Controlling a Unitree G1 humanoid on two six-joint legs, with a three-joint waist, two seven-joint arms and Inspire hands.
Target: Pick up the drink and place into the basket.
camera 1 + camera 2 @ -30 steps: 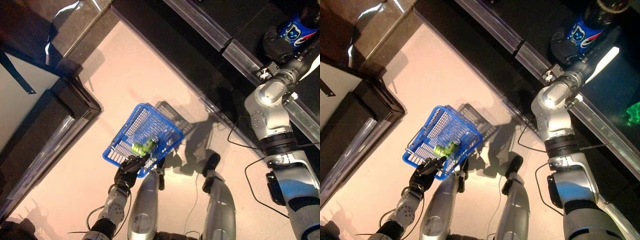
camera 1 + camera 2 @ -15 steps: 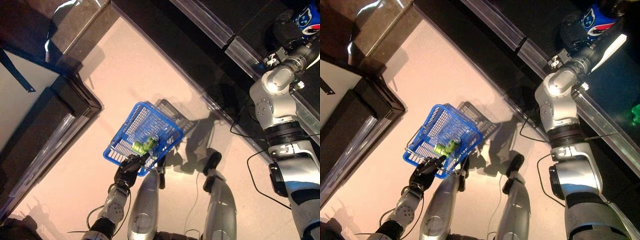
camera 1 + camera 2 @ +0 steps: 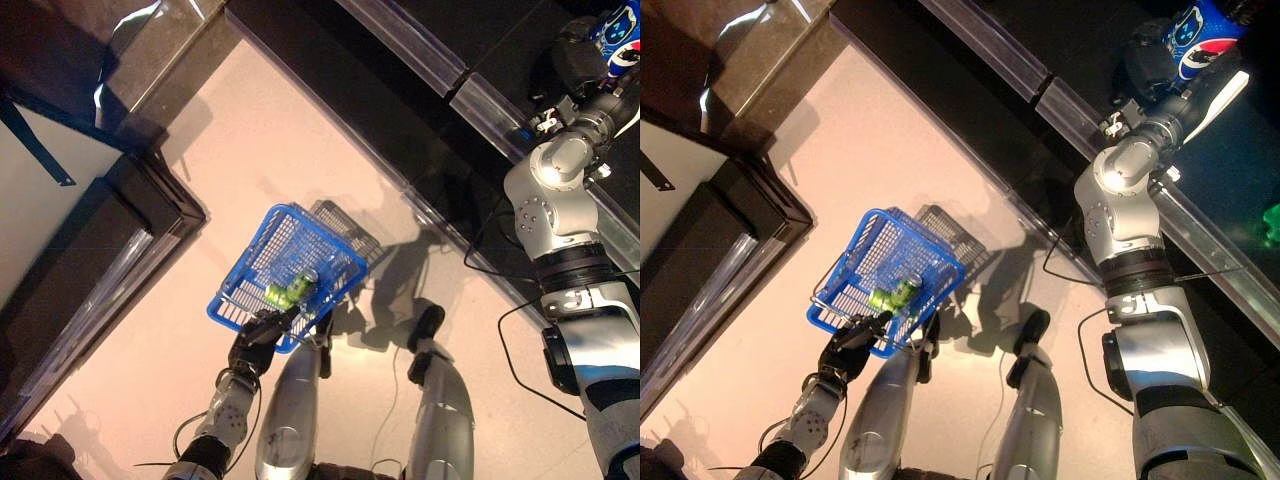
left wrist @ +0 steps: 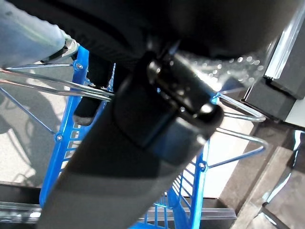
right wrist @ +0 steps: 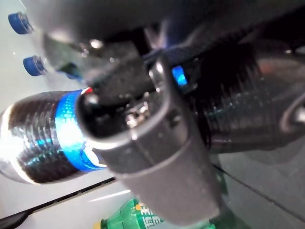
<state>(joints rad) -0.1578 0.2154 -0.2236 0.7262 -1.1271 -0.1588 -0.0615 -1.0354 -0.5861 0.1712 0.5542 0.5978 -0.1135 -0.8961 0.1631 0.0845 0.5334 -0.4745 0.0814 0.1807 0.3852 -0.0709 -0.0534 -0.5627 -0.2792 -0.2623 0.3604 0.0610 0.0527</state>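
My right hand (image 3: pixel 1152 64) is up at the dark shelf on the far right, shut on a dark cola bottle with a blue label (image 3: pixel 1200 28). In the right wrist view the thumb (image 5: pixel 157 157) lies across that cola bottle (image 5: pixel 38 138). Low on my left hangs a blue wire basket (image 3: pixel 245 262), above the pale floor. My left hand (image 3: pixel 255 345) is shut on its metal handle (image 4: pixel 57 87), with the blue wall (image 4: pixel 59 157) just past the fingers. A green can (image 3: pixel 288 293) lies inside the basket.
A black shelf with a metal rail (image 3: pixel 420 50) runs across the far right. A dark cabinet (image 3: pixel 90 240) stands at the left. On the shelf are a green bottle (image 5: pixel 133 214) and blue-capped bottles (image 5: pixel 21 23).
My right hand has closed on the cola bottle. The basket and left hand have stayed where they were.
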